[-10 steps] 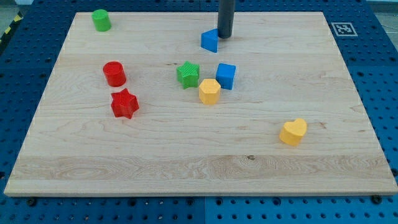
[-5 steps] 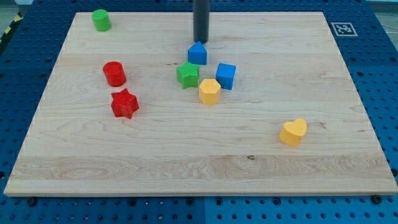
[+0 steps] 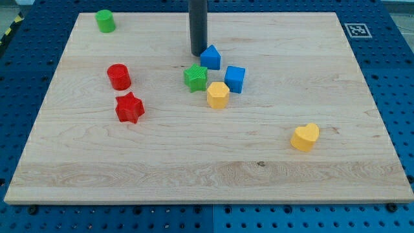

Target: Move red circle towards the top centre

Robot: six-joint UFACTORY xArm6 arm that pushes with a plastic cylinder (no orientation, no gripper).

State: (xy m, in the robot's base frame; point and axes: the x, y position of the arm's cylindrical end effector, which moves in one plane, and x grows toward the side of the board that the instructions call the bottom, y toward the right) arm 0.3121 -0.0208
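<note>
The red circle (image 3: pixel 119 76) sits on the wooden board (image 3: pixel 207 162) at the view's left, just above a red star (image 3: pixel 129 107). My tip (image 3: pixel 197 53) is near the top centre, well to the right of the red circle. It stands just left of a blue pointed block (image 3: pixel 210 57) and just above a green star (image 3: pixel 195 77).
A blue cube (image 3: pixel 235 79) and a yellow hexagon (image 3: pixel 218 94) sit beside the green star. A green cylinder (image 3: pixel 105 21) is at the top left. A yellow heart (image 3: pixel 305 137) lies at the lower right. A marker tag (image 3: pixel 357 30) is at the top right corner.
My tip has moved left, from the right of the blue pointed block to its left. That block was pushed down and left towards the green star.
</note>
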